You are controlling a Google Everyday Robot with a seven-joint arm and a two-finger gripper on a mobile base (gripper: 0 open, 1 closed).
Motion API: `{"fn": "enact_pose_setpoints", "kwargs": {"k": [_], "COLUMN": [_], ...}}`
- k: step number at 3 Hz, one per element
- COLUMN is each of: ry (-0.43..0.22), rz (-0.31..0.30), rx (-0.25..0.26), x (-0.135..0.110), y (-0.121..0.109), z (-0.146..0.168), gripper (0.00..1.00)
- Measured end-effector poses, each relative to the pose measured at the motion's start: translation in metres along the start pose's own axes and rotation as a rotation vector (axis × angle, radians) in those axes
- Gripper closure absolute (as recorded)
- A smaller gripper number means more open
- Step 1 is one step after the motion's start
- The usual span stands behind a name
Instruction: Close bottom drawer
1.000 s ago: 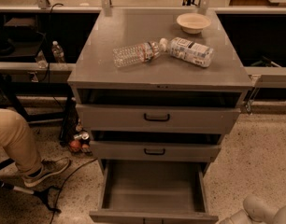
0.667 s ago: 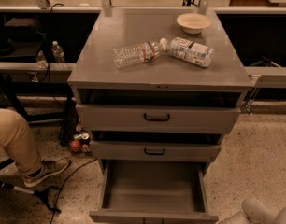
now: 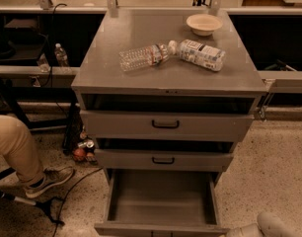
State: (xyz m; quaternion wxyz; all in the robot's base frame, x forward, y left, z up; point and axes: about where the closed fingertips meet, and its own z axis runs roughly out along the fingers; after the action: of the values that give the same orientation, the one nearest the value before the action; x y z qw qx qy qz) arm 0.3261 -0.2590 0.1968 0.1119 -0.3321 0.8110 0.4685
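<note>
- Whether the gripper [image 3: 267, 224] is released or clenched cannot be told; only pale rounded casing shows, low on the floor just beside the front right corner of the grey cabinet [image 3: 116, 43]
- Bottom drawer [image 3: 161, 201], lowest of the cabinet's three, stands pulled far out toward the camera, its front panel cut off by the lower edge of the view
- Middle drawer [image 3: 163, 160], directly above it, sits slightly proud of the cabinet with a dark gap over its front and a small black loop handle at its centre
- Top drawer [image 3: 166, 125], with a wider black handle, also stands a little way out under the cabinet's top
- On the cabinet's top, a clear plastic bottle [image 3: 141, 57] lies on its side, touching cap to cap a labelled bottle [image 3: 200, 53] lying to its right
- A pale bowl [image 3: 204, 23] stands upright near the cabinet's back right corner
- Left of the cabinet, a person's leg [image 3: 13, 147] in tan trousers ends in a shoe [image 3: 47, 179] on the speckled floor
- Cans [image 3: 84, 149] lie on the floor at the cabinet's front left foot
</note>
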Motion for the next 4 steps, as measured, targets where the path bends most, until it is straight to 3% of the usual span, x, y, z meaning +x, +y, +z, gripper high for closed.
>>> {"fn": "enact_pose_setpoints", "kwargs": {"k": [2,3,4], "ry": [-0.023,-0.023,-0.035], "rz": [-0.085,-0.085,-0.125], "rx": [0.017,0.017,0.054], "x": [-0.023,-0.024,-0.036], "y": [-0.03,-0.027,-0.032], "z": [0.02,0.018,0.027], "gripper": [1.0,1.0,1.0]}}
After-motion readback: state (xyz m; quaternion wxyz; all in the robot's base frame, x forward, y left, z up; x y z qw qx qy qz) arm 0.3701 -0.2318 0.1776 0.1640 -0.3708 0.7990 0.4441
